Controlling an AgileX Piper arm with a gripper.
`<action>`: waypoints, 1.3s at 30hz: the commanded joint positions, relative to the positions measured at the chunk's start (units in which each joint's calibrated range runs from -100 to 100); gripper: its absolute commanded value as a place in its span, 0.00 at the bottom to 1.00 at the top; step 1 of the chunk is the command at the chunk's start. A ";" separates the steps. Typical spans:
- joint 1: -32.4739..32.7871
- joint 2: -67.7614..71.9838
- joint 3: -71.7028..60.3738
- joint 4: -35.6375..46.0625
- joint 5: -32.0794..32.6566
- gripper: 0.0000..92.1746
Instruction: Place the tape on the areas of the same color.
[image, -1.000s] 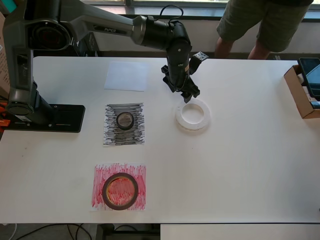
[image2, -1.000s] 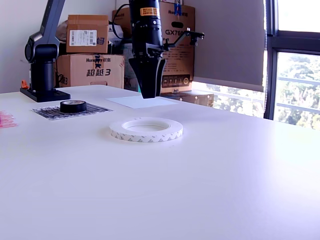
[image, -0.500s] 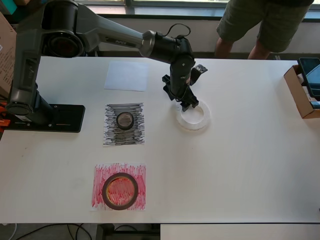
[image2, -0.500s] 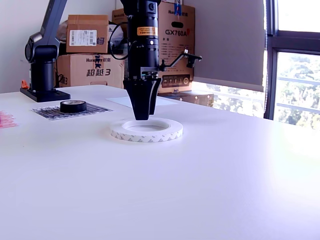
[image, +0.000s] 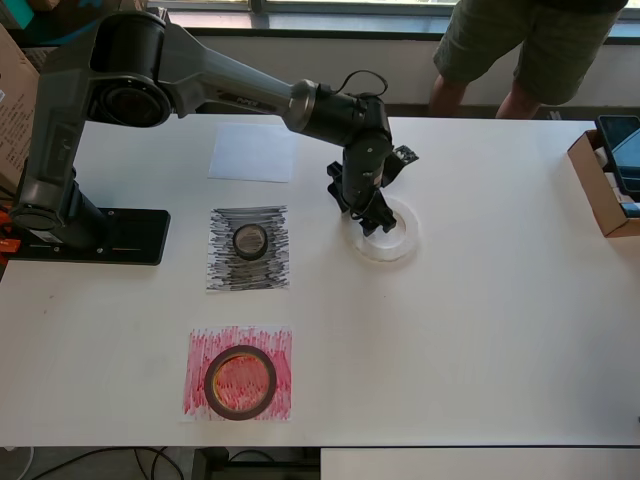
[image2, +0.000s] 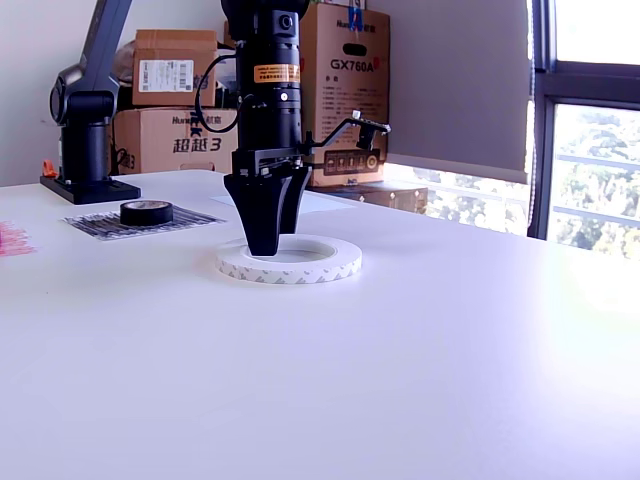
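— Where are we? The gripper (image2: 266, 243) is down at the white ring's (image2: 325, 263) rim, on bare table, well apart from the white patch (image: 253, 152)

— Clenched yet? We cannot tell from these views

— Our worry: a thin, flat rim may slip out or drag, and the ring lands off its patch

Black claw (image2: 266, 243), white ring (image2: 290, 260), black-scribbled patch (image: 248, 248).
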 joint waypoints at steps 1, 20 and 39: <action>-0.43 0.55 -0.03 -0.09 -0.10 0.75; -2.09 -3.66 -0.12 -11.88 8.50 0.07; 20.09 -40.42 18.51 -7.47 8.58 0.07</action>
